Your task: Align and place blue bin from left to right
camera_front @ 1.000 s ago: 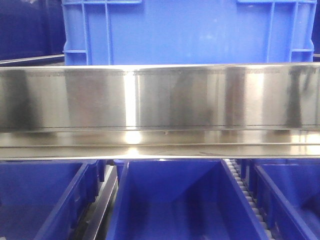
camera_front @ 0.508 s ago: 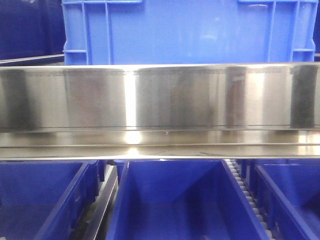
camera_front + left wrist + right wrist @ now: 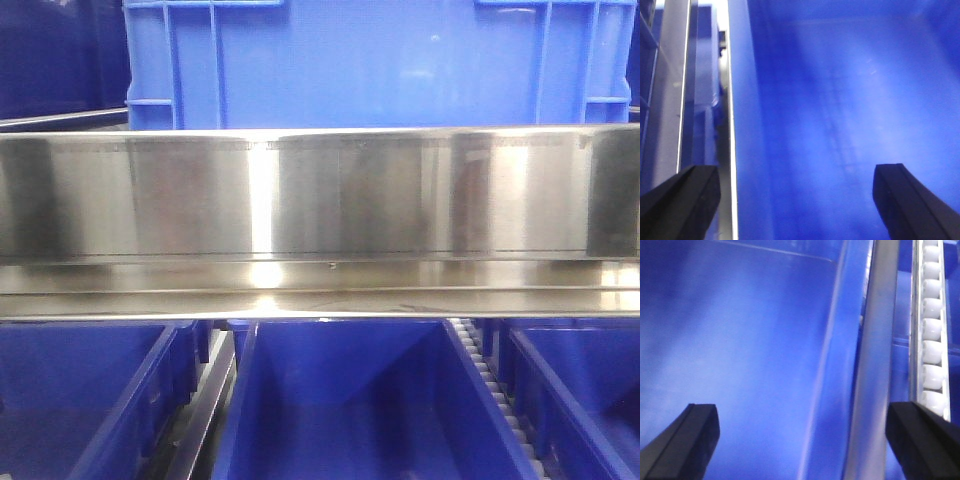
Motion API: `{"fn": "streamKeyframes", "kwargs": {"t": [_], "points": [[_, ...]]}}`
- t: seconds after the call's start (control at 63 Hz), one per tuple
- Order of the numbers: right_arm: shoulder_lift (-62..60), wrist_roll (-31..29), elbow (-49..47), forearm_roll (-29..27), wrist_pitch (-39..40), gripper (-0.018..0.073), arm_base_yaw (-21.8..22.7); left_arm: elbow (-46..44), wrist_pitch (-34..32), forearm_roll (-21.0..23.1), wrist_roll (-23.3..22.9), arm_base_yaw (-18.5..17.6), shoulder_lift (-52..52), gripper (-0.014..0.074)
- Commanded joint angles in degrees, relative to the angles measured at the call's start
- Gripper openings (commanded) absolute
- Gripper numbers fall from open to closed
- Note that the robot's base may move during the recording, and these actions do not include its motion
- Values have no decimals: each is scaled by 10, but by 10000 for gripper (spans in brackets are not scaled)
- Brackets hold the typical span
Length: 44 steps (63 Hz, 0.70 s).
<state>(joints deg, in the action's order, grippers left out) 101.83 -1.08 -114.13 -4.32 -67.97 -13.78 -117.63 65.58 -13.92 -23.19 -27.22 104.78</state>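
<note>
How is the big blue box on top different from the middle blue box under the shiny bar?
The blue bin on top is bright blue; the middle bin is darker. The blue bin's wall has raised ribs; the middle bin's walls look smooth. The blue bin sits above the shiny bar, showing its outside; the middle bin sits below, showing its open inside. Both are blue boxes.

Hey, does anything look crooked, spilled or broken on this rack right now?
Nothing stands out. The blue bin looks upright and square behind the steel rail, and the darker bins below show no spill or damage.
</note>
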Motion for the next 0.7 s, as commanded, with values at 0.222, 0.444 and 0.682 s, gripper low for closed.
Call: {"fn": "streamKeyframes", "kwargs": {"t": [0.222,0.444,0.682], "points": [[21,-4,-6,9,29,561,1,-4,-4,-7,-4,29,8,515],[30,-4,-6,9,35,559,1,-4,-4,-7,5,29,21,515],[30,0,-6,9,33,450,1,-3,-3,-8,6,29,25,507]]}}
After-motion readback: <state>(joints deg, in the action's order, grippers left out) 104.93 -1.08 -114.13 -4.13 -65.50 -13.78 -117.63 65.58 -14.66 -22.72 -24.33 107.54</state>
